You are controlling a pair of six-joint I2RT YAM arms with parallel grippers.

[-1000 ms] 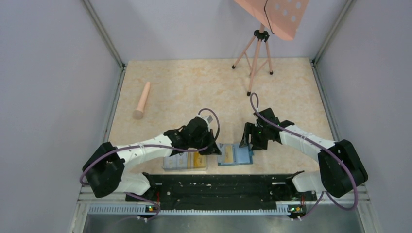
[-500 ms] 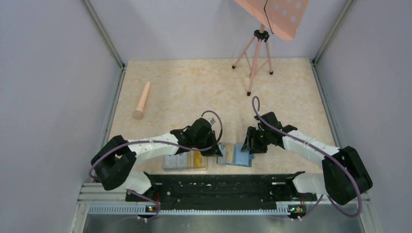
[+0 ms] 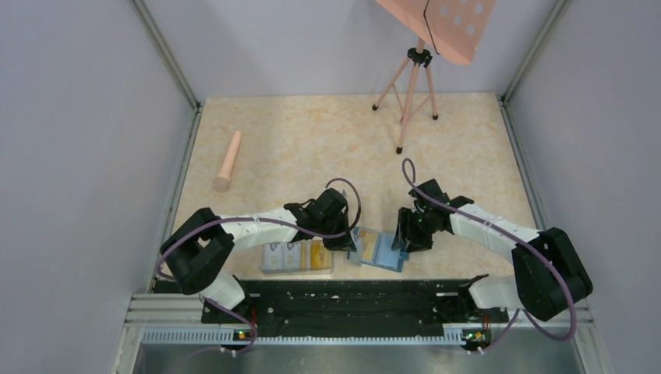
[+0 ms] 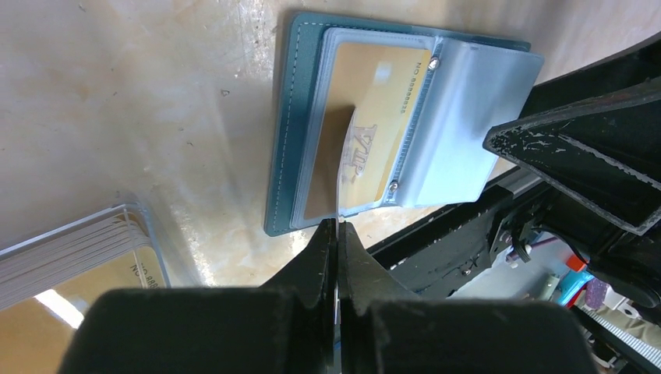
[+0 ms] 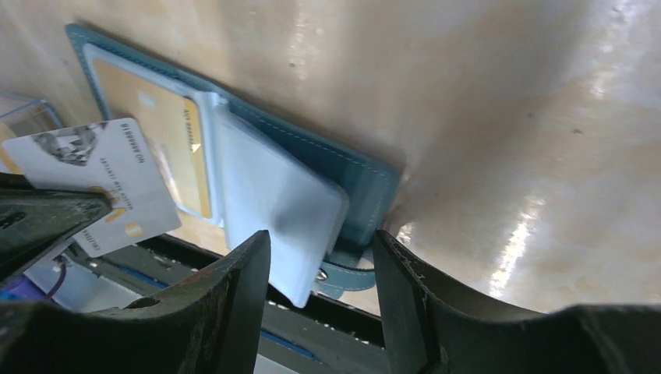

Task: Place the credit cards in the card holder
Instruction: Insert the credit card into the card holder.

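Teal card holder [image 4: 279,140] open flat, yellow card [image 4: 382,101] in clear pocket, pale card [image 5: 101,183] tilted above.

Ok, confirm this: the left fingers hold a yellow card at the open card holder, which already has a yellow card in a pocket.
Wrong colour: the right wrist view shows the left fingers hold a white card. The card holder is open, with a yellow card pocketed.

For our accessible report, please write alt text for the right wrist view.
The teal card holder lies open on the table, with a yellow card inside. The right hand stands open astride its near edge; at left, the left hand holds a white card.
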